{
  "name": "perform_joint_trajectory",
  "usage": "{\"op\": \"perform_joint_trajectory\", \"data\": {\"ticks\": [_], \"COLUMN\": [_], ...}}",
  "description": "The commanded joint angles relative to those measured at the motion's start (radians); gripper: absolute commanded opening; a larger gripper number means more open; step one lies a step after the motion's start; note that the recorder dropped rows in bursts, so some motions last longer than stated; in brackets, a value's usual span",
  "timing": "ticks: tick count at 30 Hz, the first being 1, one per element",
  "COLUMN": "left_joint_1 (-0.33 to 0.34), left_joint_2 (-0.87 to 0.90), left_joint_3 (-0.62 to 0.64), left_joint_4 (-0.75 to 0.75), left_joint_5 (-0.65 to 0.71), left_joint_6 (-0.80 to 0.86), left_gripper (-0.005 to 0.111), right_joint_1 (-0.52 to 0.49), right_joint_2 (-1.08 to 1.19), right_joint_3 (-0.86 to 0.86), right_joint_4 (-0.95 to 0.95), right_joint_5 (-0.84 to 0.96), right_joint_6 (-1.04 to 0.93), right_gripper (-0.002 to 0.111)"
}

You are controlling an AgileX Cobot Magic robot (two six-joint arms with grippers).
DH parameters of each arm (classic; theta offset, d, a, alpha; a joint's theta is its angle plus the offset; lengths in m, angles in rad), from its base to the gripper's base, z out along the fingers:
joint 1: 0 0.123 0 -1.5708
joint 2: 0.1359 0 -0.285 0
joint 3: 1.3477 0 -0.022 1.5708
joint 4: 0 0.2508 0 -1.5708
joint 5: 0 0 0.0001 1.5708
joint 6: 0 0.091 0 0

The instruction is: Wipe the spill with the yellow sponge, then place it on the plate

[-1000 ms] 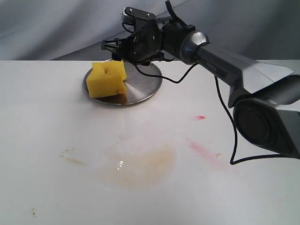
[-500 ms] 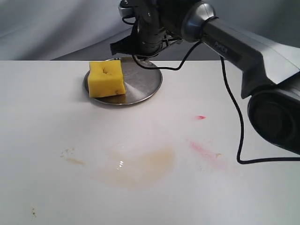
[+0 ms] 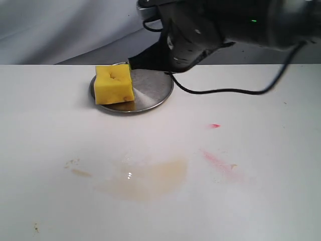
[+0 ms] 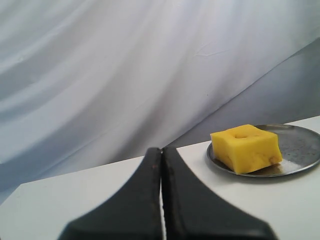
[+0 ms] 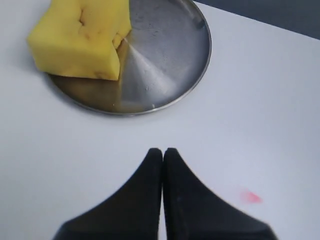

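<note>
The yellow sponge (image 3: pixel 114 84) rests flat on the left part of the silver plate (image 3: pixel 153 89) at the back of the table, overhanging its rim a little. A wide tan spill (image 3: pixel 150 178) smears the table nearer the front. The right arm (image 3: pixel 200 30) hangs high over the plate's far side. In the right wrist view my right gripper (image 5: pixel 162 150) is shut and empty, apart from the sponge (image 5: pixel 80 37) and plate (image 5: pixel 165 55). My left gripper (image 4: pixel 161 149) is shut and empty, well away from the sponge (image 4: pixel 245 147) and plate (image 4: pixel 300 150).
A pink-red streak (image 3: pixel 218 160) and a small red spot (image 3: pixel 214 125) mark the table to the right of the spill. Small brownish specks (image 3: pixel 75 165) lie to its left. A black cable (image 3: pixel 225 91) trails from the right arm. A grey curtain (image 3: pixel 60 25) hangs behind.
The sponge, tilted by the right gripper a second ago, now lies flat and free on the plate. The right arm has risen and pulled back from it.
</note>
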Motion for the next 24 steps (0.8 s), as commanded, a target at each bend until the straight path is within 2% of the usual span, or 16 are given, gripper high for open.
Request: {"op": "perform_joint_trajectory", "data": {"ticks": [1,7,14,18,22,24], "left_joint_1": [0.004,0.004,0.004,0.004,0.004,0.004], "left_joint_2": [-0.003,-0.003,-0.003,-0.003,-0.003,-0.003], "left_joint_3": [-0.003,-0.003,-0.003,-0.003,-0.003,-0.003], "left_joint_4": [-0.007,-0.007,-0.007,-0.007,-0.007,-0.007], "left_joint_5": [-0.006,-0.006,-0.006,-0.006,-0.006,-0.006], "left_joint_6": [-0.009,-0.009,-0.009,-0.009,-0.009,-0.009], "left_gripper": [0.0,0.0,0.0,0.0,0.0,0.0], "right_joint_1": [0.002,0.002,-0.004,-0.112,-0.274,-0.367], "right_joint_2": [-0.192,-0.36,-0.511,-0.632,-0.741,-0.84], "right_joint_3": [0.247,0.453,0.658,0.844,0.999,1.122], "right_joint_4": [-0.066,-0.072,-0.17,-0.127,0.033,0.161], "right_joint_5": [-0.154,-0.235,-0.312,-0.462,-0.543,-0.652], "right_joint_6": [0.11,0.192,0.369,0.41,0.152,0.039], "right_gripper": [0.0,0.0,0.0,0.0,0.0,0.0]}}
